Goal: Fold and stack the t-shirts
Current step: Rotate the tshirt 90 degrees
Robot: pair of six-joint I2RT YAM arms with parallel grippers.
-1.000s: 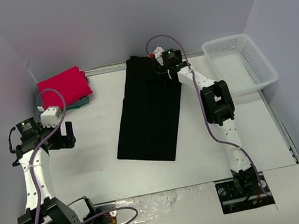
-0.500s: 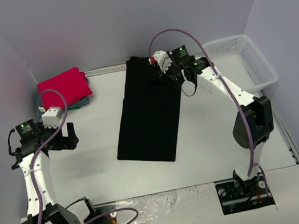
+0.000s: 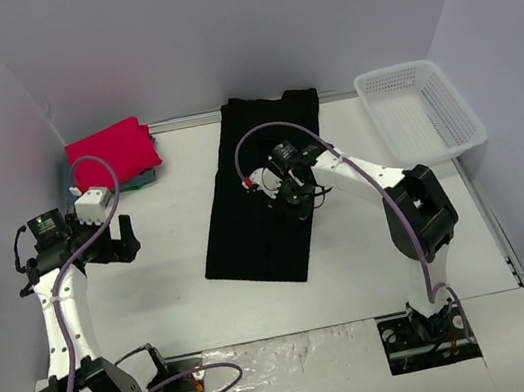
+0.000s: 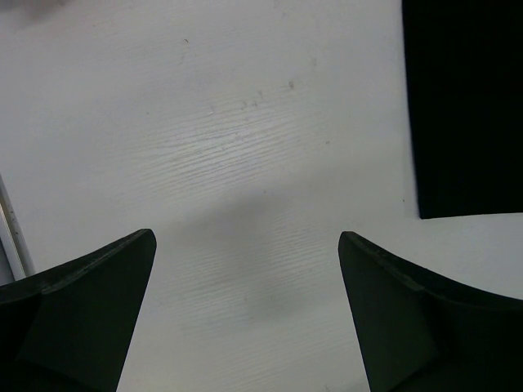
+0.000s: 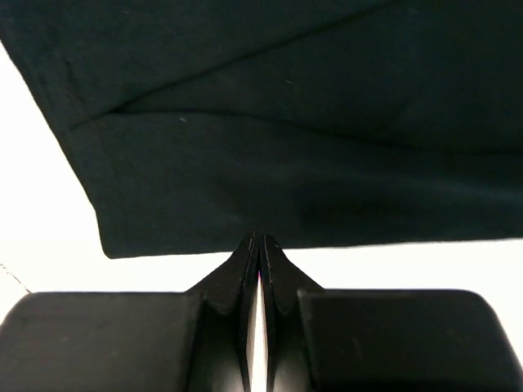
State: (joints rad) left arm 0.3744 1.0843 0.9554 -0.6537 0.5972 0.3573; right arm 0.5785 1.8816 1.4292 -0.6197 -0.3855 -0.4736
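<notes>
White table (image 3: 158, 296), black t-shirt (image 3: 237, 226) edge by pinched-shut right end effector (image 5: 258, 242), left end effector (image 4: 247, 237) wide, empty

Counting now: three t-shirts on the worktop (image 3: 356, 271), one black t-shirt (image 3: 249, 239) at centre, one red-pink t-shirt (image 3: 112, 151) at ten o'clock, one teal-blue t-shirt (image 3: 142, 179) peeking out beneath it. One white mesh basket (image 3: 392, 70) at two o'clock. And two tools, left tool (image 3: 113, 244) and right tool (image 3: 295, 200)

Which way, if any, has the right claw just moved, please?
Yes, the right claw came nearer, away from the basket, to the middle of the black t-shirt.
</notes>
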